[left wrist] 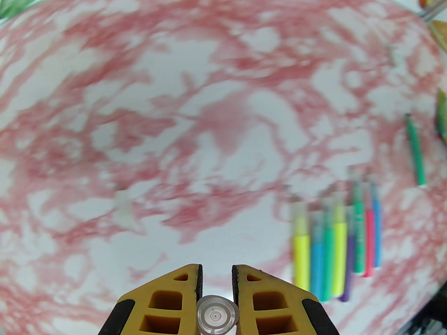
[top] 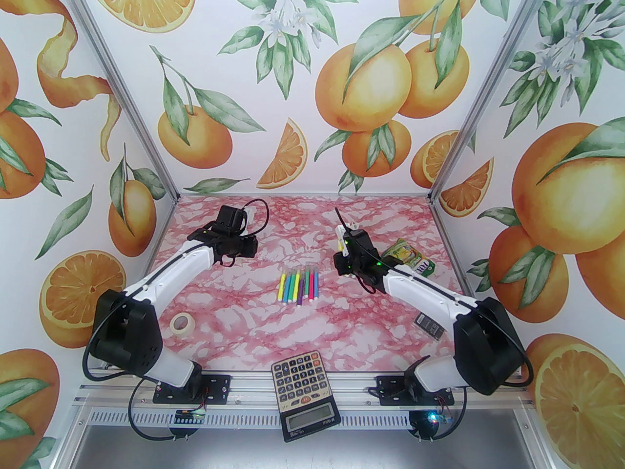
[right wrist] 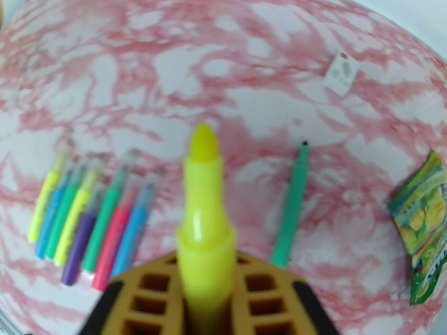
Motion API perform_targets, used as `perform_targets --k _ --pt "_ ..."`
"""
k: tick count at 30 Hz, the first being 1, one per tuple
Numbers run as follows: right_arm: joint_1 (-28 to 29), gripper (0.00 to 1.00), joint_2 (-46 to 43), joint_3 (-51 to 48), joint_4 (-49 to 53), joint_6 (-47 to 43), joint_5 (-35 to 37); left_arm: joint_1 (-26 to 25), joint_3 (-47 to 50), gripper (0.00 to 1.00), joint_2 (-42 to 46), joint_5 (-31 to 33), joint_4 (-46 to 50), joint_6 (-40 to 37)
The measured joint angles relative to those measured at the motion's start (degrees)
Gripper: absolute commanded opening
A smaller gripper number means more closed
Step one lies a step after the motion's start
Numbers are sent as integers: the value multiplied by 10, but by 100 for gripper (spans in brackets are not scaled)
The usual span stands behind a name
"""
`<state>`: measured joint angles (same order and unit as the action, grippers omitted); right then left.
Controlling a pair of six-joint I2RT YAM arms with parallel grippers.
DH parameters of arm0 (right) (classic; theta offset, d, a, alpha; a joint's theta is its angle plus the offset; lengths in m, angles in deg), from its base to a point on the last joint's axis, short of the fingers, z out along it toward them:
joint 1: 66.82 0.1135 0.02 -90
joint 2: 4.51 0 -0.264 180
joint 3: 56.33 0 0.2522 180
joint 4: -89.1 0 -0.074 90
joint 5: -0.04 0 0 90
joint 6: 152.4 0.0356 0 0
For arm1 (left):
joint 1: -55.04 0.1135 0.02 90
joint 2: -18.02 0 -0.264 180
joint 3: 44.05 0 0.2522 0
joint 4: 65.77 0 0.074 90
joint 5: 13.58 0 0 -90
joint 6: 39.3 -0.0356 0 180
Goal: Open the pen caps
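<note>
The two arms rise from the near edge and lean in over the pink marbled table (top: 302,213), one on each side of the row of pens (top: 299,286). The left arm (top: 166,271) stretches its white forearm towards the far left of the row, with its wrist bent over well clear of the pens. The right arm (top: 425,286) reaches in from the near right, and its wrist hangs just beside the row's far right end.

The left gripper (left wrist: 216,269) looks down on bare table with the row off to its right. Its yellow fingers are drawn in close and pinch a small clear cap (left wrist: 216,315), seen end-on as a round see-through ring. The right gripper (right wrist: 206,257) is clamped round the barrel of a yellow pen (right wrist: 204,201). That pen points away from the wrist, and its bare yellow tip is out in the open.

The row itself is eight short pens lying side by side and touching: yellow, blue, green, yellow, purple, green, pink, blue. Each wears one of the see-through caps (left wrist: 300,215) on its far end. A single green pen (right wrist: 291,201) lies flat to the right of the row, apart from it and roughly parallel. Its dark tip is uncovered and points the same way.

Further right of the row lies a green and yellow snack pouch (right wrist: 424,229). Nearer than the row, a calculator (top: 305,394) overhangs the front rail. A roll of tape (top: 183,323) sits to the row's near left.
</note>
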<state>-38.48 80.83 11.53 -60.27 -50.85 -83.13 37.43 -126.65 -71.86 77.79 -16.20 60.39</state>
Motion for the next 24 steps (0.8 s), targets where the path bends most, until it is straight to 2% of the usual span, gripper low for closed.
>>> perform_targets --k 5,11,17,24 --pt "-24 2 30 18 22 2 23 28 -8 0 -33 45 18 -20" --pt "-56 3 76 46 44 2 38 71 -8 0 -73 62 20 -32" --pt "-83 4 125 70 57 7 39 108 -11 0 -116 51 14 -39" --pt "-101 7 169 95 65 12 39 141 -40 0 -189 0 -1 -39"
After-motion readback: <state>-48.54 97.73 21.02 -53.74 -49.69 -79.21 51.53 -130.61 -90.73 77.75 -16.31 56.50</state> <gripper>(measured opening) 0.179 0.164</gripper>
